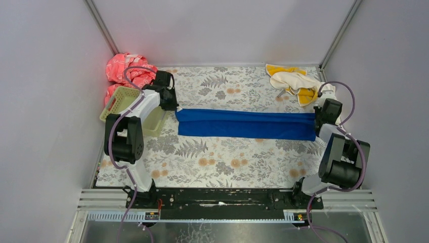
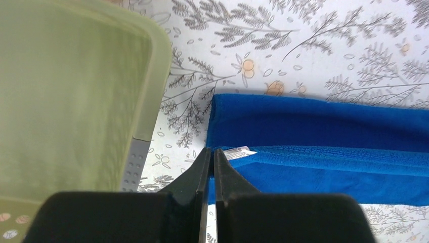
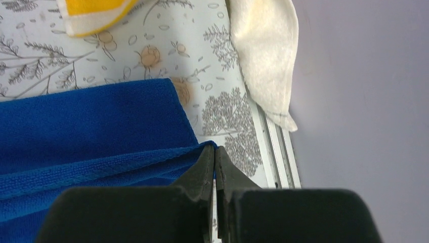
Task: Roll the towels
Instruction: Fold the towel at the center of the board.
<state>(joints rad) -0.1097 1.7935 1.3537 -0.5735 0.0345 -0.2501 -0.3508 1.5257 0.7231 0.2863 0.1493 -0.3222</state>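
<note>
Blue towel [image 1: 245, 124] on floral tablecloth [image 1: 222, 162], grey walls [image 1: 45, 101]

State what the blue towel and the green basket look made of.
The blue towel looks like soft matte cloth, perhaps microfibre or terry: fine ribbed weave, stitched hem, sewn label. The green basket looks like smooth, slightly translucent moulded plastic: rounded rim.

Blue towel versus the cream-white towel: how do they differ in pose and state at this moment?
The blue towel lies folded into a long flat strip; the cream-white towel is crumpled at the far right corner. The left gripper and right gripper are each shut on an end of the blue towel; neither touches the cream-white towel. Neither towel is rolled yet.
</note>
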